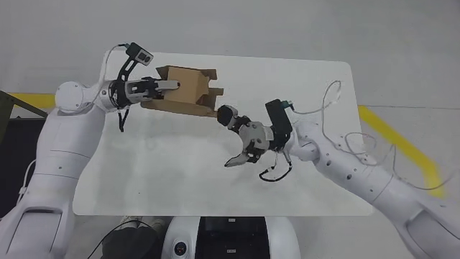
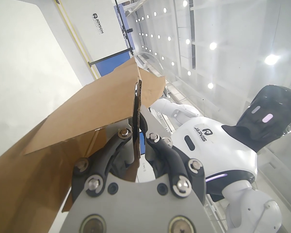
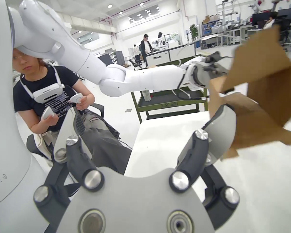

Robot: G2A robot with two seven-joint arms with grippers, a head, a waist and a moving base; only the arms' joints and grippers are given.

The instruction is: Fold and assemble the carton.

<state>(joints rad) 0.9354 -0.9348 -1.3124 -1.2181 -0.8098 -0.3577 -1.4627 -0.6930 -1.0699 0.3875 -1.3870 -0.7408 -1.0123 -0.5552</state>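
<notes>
Carton [image 1: 183, 90] first: brown corrugated board, partly opened into a box shape, held up over the far side of the white table [image 1: 215, 180], towards my left arm. Flaps stick out loose on the side facing the middle of the table, so it's not squared up. From the right wrist view the carton [image 3: 264, 93] shows an open hollow with one flap hanging down towards the tabletop [image 3: 172, 134]. Its bottom edge is clear of the surface.

Left gripper [image 1: 169, 85] is on it. In the left wrist view I see the raw fluted edge of a carton [image 2: 63, 122] wall running straight between the two fingers, and the left gripper [image 2: 138, 122] is pinched tight on that panel. Solid clamp, carton tilted across the camera.

Right gripper [image 1: 231, 140] sits near the middle of the table, just beside the loose flaps. It's spread wide with nothing between the fingers. In its own wrist view the right gripper [image 3: 148, 117] has one finger overlapping the hanging flap. Contact or a small gap there, I can't make out.
</notes>
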